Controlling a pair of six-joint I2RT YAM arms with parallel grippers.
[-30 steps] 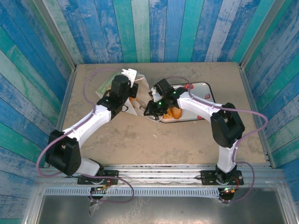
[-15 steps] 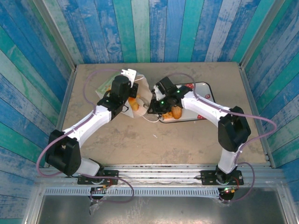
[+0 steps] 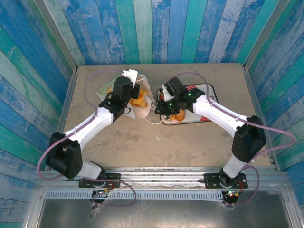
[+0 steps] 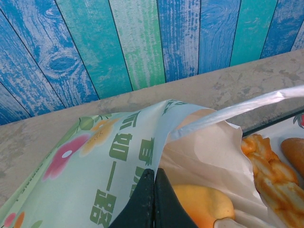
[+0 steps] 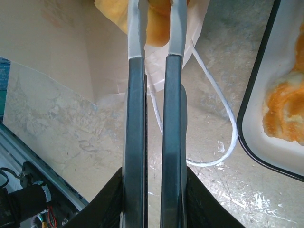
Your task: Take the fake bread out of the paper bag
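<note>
The paper bag (image 3: 145, 113) lies on its side on the table, its mouth toward the tray. My left gripper (image 3: 129, 97) is shut on the bag's upper edge (image 4: 95, 166), a pale printed sheet with green lettering, pinched between the dark fingertips (image 4: 154, 173). An orange piece of fake bread (image 4: 204, 204) sits inside the bag. My right gripper (image 3: 158, 107) is at the bag's mouth. Its fingers (image 5: 153, 4) stand nearly together, with an orange piece of fake bread (image 5: 159, 26) in the narrow gap. More fake bread (image 3: 178, 115) lies on the tray.
A white tray with a black rim (image 3: 209, 88) sits right of the bag, also seen in the right wrist view (image 5: 247, 137). The bag's white loop handle (image 5: 228, 118) trails on the table between bag and tray. Blue-green plank walls enclose the table.
My right arm's elbow has swung out to the right and its gripper has shifted slightly right and back at the bag's mouth. The left arm stays put, holding the bag.
</note>
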